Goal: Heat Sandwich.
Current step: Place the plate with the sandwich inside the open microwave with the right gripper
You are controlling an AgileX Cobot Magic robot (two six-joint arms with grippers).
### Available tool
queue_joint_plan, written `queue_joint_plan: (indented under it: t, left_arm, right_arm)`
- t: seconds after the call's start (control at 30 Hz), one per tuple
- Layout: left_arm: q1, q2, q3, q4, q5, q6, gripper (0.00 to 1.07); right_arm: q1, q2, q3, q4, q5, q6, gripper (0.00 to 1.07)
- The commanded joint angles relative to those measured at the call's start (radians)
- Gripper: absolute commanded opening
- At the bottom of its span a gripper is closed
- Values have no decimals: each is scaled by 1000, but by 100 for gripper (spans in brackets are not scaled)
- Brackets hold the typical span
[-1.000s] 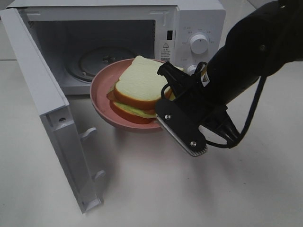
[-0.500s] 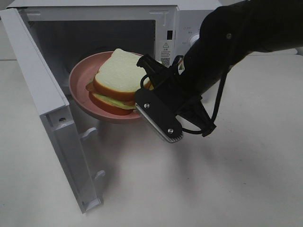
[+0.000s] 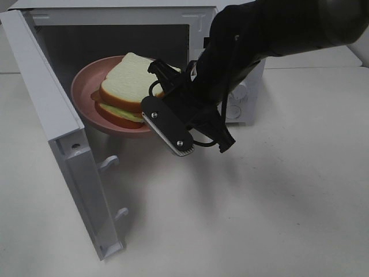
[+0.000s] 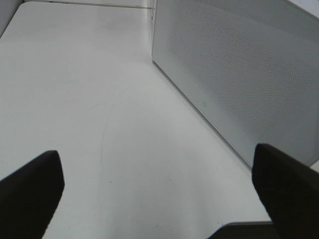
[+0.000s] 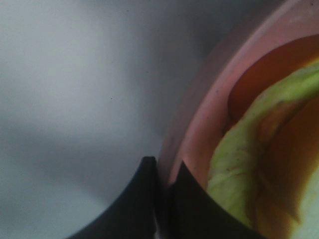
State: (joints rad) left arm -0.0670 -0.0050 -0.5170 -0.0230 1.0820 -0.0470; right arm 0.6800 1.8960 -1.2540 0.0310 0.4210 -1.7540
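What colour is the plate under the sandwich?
The plate is pink. It shows best in the exterior high view.

Open door (image 3: 57,133) flanks the cavity (image 3: 86,40); plate (image 3: 82,89) and sandwich (image 3: 130,78) fill its mouth.

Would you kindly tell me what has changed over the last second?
The right pincer, shut on the rim of the plate, carried plate and sandwich leftward, into the mouth of the microwave. The grip, the sandwich's place on the plate and the open door stayed the same.
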Motion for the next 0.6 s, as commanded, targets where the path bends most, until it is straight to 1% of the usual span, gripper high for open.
queue_joint_plan:
  t: [0.03, 0.23, 0.27, 0.33, 0.37, 0.4, 0.43, 0.53, 0.57, 0.6]
  left_arm:
    - [5, -17, 2, -5, -13, 2, 97]
    - [5, -17, 2, -5, -13, 2, 97]
    - [5, -17, 2, -5, -13, 2, 97]
    - [5, -17, 2, -5, -13, 2, 97]
    - [5, -17, 2, -5, -13, 2, 97]
    - [5, -17, 2, -5, -13, 2, 97]
    - [5, -17, 2, -5, -13, 2, 97]
    - [5, -17, 2, -5, -13, 2, 97]
    - [5, -17, 2, -5, -13, 2, 97]
    - [5, -17, 2, -5, -13, 2, 97]
  right_arm:
    - [-14, 40, -75, -6, 16, 6, 0]
    - [-16, 101, -165, -22, 61, 50, 0]
    - [-16, 121, -204, -22, 77, 58, 0]
    - [-16, 132, -220, -23, 82, 67, 0]
    - [-16, 143, -242, -25, 90, 83, 0]
    - [-16, 168, -286, -40, 114, 120, 0]
    - [-16, 168, -286, -40, 114, 120, 0]
    - [-16, 204, -349, -64, 143, 168, 0]
    - [-16, 228, -388, -79, 155, 196, 0]
    - [-16, 228, -388, -79, 155, 196, 0]
